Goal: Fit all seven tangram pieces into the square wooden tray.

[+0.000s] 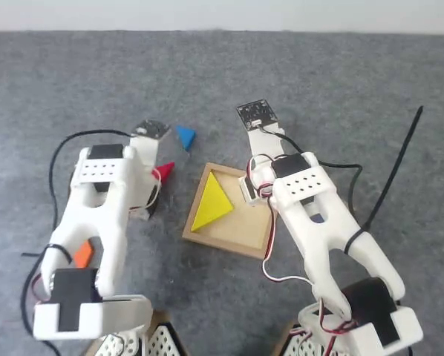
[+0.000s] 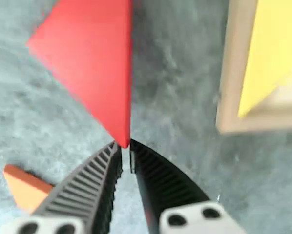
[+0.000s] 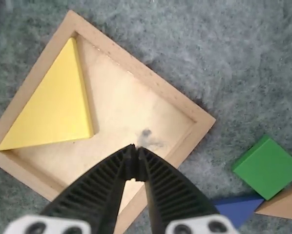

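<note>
While left gripper is closed at corner of red wooden triangle beside square wooden tray, likely for insertion, right gripper, closed and empty, is hovering over tray.

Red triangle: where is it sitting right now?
In the high view, the red triangle lies on the grey mat just left of the wooden tray, near the blue triangle; its corner sits at the tips of the left arm's fingers.
</note>
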